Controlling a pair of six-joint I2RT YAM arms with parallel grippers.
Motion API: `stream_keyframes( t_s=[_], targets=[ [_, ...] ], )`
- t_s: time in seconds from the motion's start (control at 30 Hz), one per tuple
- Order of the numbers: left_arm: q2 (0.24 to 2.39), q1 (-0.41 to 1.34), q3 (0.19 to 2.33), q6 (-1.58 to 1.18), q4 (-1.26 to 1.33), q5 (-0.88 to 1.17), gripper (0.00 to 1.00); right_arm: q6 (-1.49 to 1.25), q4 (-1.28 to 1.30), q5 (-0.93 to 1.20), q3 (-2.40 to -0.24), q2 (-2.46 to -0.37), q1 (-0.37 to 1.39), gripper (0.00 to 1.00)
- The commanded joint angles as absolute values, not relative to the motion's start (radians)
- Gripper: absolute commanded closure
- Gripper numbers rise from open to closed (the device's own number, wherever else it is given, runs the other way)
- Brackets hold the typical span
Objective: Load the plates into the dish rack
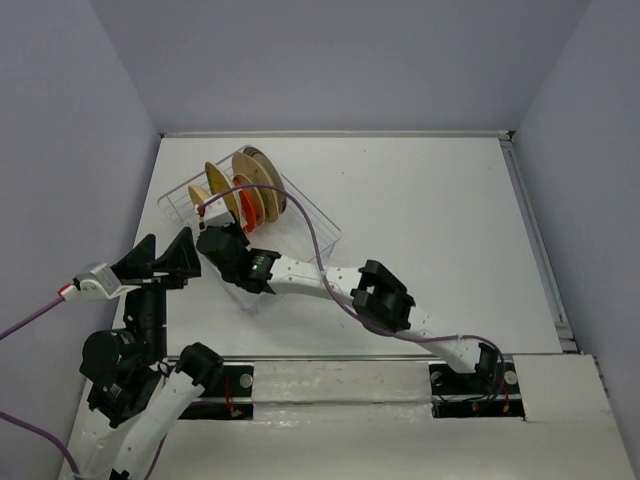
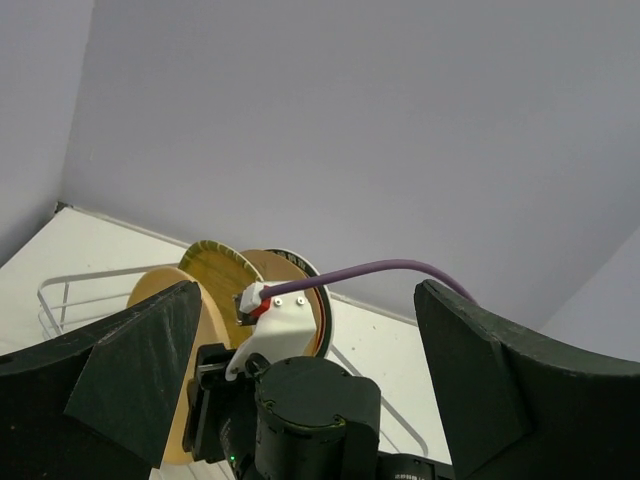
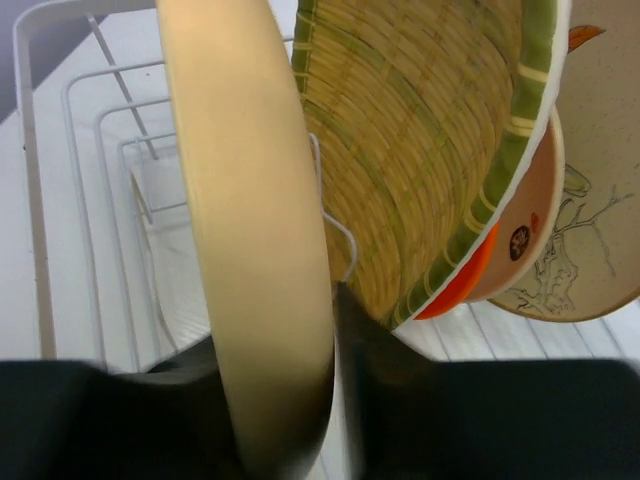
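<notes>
The dish rack point(image 1: 318, 226) of clear wire stands at the back left. Several plates stand on edge in it: a tan one point(image 1: 197, 193), a yellow ribbed one point(image 1: 217, 180), an orange-red one point(image 1: 252, 200) and a white dark-rimmed one point(image 1: 262, 163). My right gripper point(image 1: 213, 233) reaches across into the rack's near end. In the right wrist view it point(image 3: 282, 350) is shut on the edge of a tan plate point(image 3: 250, 190), held upright beside the yellow ribbed plate point(image 3: 420, 130) over the rack wires point(image 3: 40, 210). My left gripper point(image 1: 165, 252) is open and empty, raised just left of the rack point(image 2: 60, 292).
The right arm's wrist and purple cable point(image 2: 390, 268) fill the space between my left fingers point(image 2: 140, 360). A raised white ledge point(image 1: 530, 215) runs along the table's near side. Grey walls close in on three sides.
</notes>
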State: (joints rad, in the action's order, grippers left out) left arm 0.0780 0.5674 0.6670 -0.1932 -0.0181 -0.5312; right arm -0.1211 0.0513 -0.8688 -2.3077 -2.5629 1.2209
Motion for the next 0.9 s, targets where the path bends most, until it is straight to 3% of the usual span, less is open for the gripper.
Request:
stream_keyframes(
  t_s=[0.0,0.03,0.3,0.43,0.67,0.87],
  targets=[
    [0.106,0.563,0.666,-0.202,0.038,-0.540,0.01,-0.130,-0.020,-0.861,-2.287,-2.491,1.229,0.52],
    [0.107,0.564,0.670,-0.207,0.034,-0.540,0.01,-0.147,-0.020,-0.851,-2.257,-2.473,1.229,0.45],
    [0.135,0.563,0.704,-0.219,0.015,-0.542,0.01,-0.215,-0.078,-0.741,-1.987,-2.159,1.229,0.21],
    [0.181,0.563,0.722,-0.230,0.002,-0.514,0.01,-0.265,-0.150,-0.660,-1.670,-1.935,1.229,0.11],
    [0.319,0.563,0.752,-0.297,-0.037,-0.365,0.01,-0.311,-0.250,-0.721,-1.176,-1.466,1.229,0.04],
    [0.448,0.563,0.707,-0.362,-0.008,-0.193,0.01,-0.385,-0.227,-1.007,-0.725,-0.995,1.229,0.00]
  ],
)
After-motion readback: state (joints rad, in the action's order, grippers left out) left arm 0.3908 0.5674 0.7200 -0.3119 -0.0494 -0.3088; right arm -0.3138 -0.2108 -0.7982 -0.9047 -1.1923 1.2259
